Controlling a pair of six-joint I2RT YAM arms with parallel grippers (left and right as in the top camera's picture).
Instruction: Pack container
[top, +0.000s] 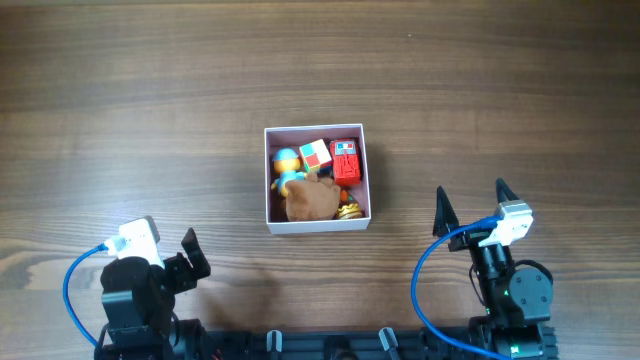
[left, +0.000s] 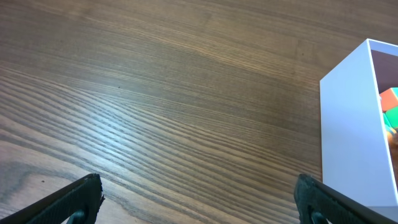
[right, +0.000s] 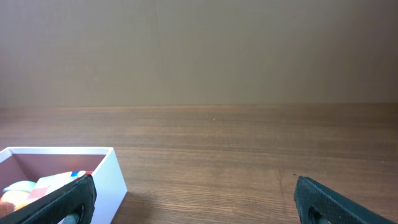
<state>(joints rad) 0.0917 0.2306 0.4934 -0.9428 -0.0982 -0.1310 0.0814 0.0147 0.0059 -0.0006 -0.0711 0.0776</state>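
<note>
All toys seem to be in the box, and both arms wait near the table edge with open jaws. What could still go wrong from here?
1. The brown soft toy seems to lie heaped over other toys. It may stand above the wall of the box and fall out if the box is moved.
2. The box stands loose on the table, so jaws reaching in could push it aside.

You have one container (top: 318, 227) on one tabletop (top: 120, 100), and in it you can count five small toys: one blue-and-yellow figure (top: 287, 163), one multicoloured cube (top: 315, 154), one red block (top: 346, 160), one brown lump (top: 310, 202) and one orange piece (top: 349, 211). You also have two grippers, the left gripper (top: 194, 254) and the right gripper (top: 470, 190), with two fingers (top: 441, 208) each, four in all. There are two blue cables, the left cable (top: 68, 285) and the right cable (top: 416, 280).
</note>
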